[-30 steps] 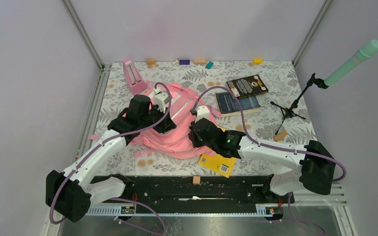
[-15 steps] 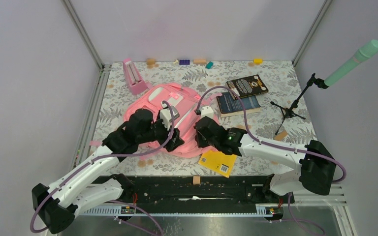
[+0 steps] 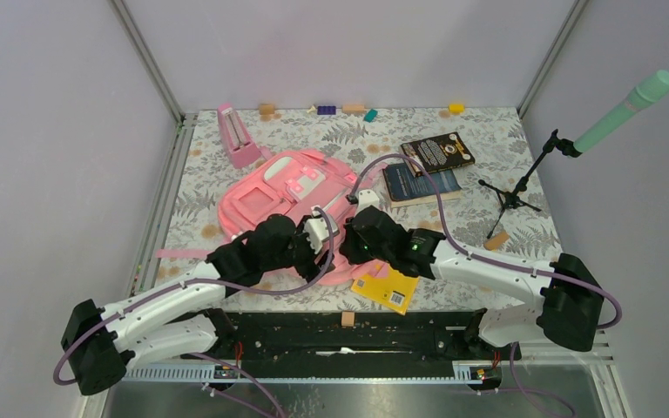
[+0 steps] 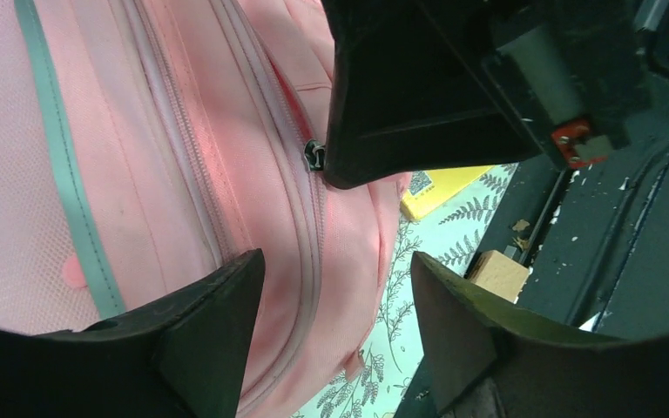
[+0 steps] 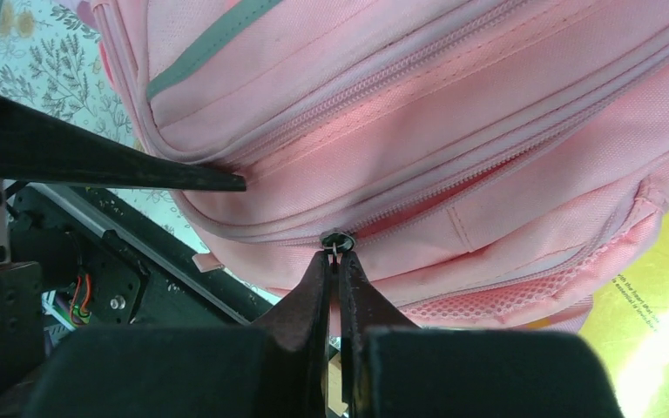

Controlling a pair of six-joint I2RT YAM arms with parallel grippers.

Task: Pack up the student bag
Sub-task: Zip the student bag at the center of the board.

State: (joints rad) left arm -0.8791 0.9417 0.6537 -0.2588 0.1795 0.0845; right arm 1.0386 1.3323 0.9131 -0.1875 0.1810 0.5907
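The bag (image 3: 287, 196) lies flat on the table (image 3: 505, 148), right gripper (image 5: 335, 261) pinching its zip pull (image 5: 335, 239), left gripper (image 4: 331, 283) apart and empty above it, so a tug may drag the unheld bag or slip.

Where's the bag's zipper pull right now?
In the right wrist view, the zipper pull is pinched at the tips of the right gripper, on the near side of the student bag, close to the yellow book.

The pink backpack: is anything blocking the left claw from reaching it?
Nothing visible does. The left gripper is open, and its fingers frame bare fabric of the student bag. The right gripper, shut on the zipper pull, sits just beyond them, not between.
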